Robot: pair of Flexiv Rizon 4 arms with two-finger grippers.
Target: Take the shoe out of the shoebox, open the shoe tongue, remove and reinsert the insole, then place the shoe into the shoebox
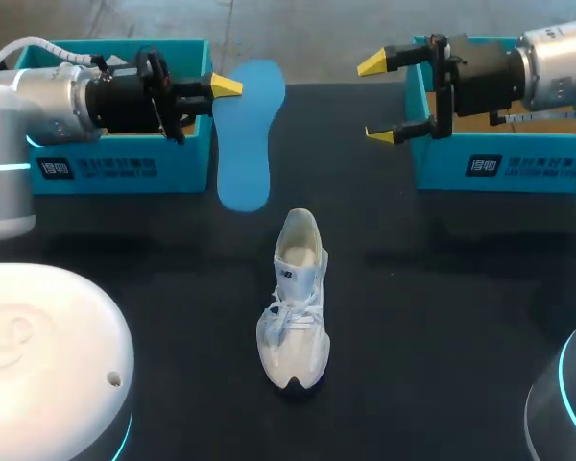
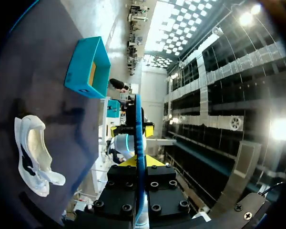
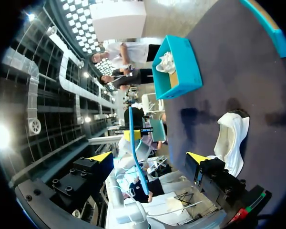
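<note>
You see only one yellow tip of the left gripper (image 1: pixel 223 88) from the head camera; the other is out of sight at the flat blue foam insole (image 1: pixel 245 144). The left arm (image 1: pixel 67 96) covers much of the left teal cardboard shoebox (image 1: pixel 115 168), while the right teal shoebox (image 1: pixel 499 168) runs off the picture's edge beneath the right arm (image 1: pixel 547 58). From the left wrist, the insole shows only edge-on, a thin line. From the right wrist, a black finger (image 3: pixel 212 171) of the right gripper (image 3: pixel 150 157) masks one end of the white laced sneaker (image 3: pixel 231 136). The white lump (image 3: pixel 167 61) in the far box is too small to tell.

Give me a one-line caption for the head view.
Left gripper grips the blue insole, right gripper hangs open, white sneaker stands on the table.
</note>
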